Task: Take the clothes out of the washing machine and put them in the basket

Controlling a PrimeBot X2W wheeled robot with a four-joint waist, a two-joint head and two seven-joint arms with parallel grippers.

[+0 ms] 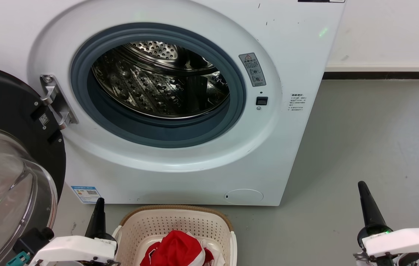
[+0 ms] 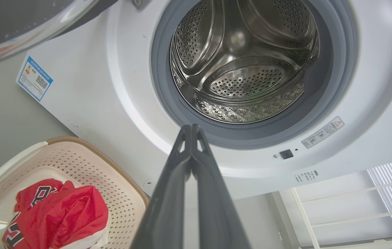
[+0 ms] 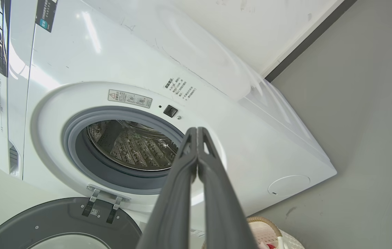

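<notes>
Black plastic rims the glass door (image 1: 7,111), swung wide open at the left edge of the head view. Just right of it, at the lower left, the left gripper (image 1: 98,216) points up. In its own wrist view its two dark fingers (image 2: 168,197) press flat together with nothing between them. Steel shows next: the drum (image 1: 157,85) of the washing machine (image 1: 298,55) fills the upper middle of the frame. Inside its grey gasket (image 1: 157,135) I see bare perforated metal and no fabric. Below it, at the bottom centre, the basket (image 1: 174,210) stands on the floor (image 1: 372,140) just before the machine. The clothes (image 1: 176,251) lie heaped inside it, red with white trim. At the lower right the right gripper (image 1: 367,203) hangs well apart from the basket, clenched on nothing, its fingers (image 3: 178,193) meeting along their length.

By my judgement the unloading looks finished, and what is left is a check and a clean retreat. The low front of the drum, behind the gasket's lip, is partly hidden from the head, so a small garment could sit there. A look from lower down would settle it. Any reach should enter through the middle of the porthole. The left arm must mind the door beside it and the basket's rim, which a careless sweep could tip.
</notes>
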